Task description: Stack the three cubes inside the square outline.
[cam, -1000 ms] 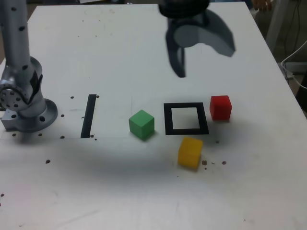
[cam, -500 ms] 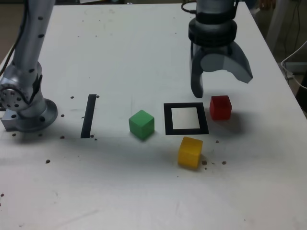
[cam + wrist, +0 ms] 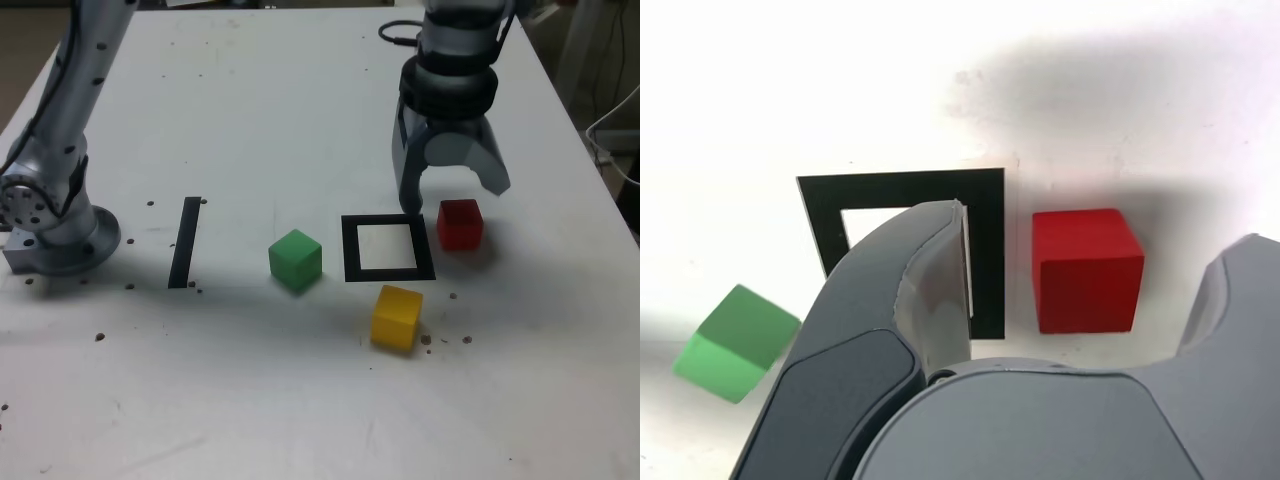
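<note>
From where I stand, the exterior view has the gripper over the red cube, jaws parted and empty, presumably to straddle it. That cube sits just beside the square outline, toward the tabletop's right edge; the green cube and yellow cube lie outside too, probably awaiting stacking. Compared with the earlier frame, the gripper is lower and its fingers are closer together. The wrist view shows the red cube between the spread fingers, ungripped.
</note>
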Tool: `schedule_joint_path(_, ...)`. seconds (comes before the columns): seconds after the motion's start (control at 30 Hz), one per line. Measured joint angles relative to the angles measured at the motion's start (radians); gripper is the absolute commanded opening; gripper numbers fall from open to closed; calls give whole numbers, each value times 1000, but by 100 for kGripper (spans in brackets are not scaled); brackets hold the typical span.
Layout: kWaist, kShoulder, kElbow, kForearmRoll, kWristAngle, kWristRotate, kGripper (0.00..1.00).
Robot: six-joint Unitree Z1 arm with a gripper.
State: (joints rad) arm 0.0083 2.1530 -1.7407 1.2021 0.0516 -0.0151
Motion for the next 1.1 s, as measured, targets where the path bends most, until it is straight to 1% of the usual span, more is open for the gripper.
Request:
schedule_joint_path(0.13,0,7,8,-36,-3,0,74)
schedule_joint_path(0.47,0,33,-3,-41,-16,0,63)
schedule_joint_path(0.9,-13,45,8,-71,-20,0,54)
schedule_joint_path(1.0,-15,45,13,-72,-21,0,49)
schedule_joint_path(1.1,-15,45,13,-72,-26,-5,41)
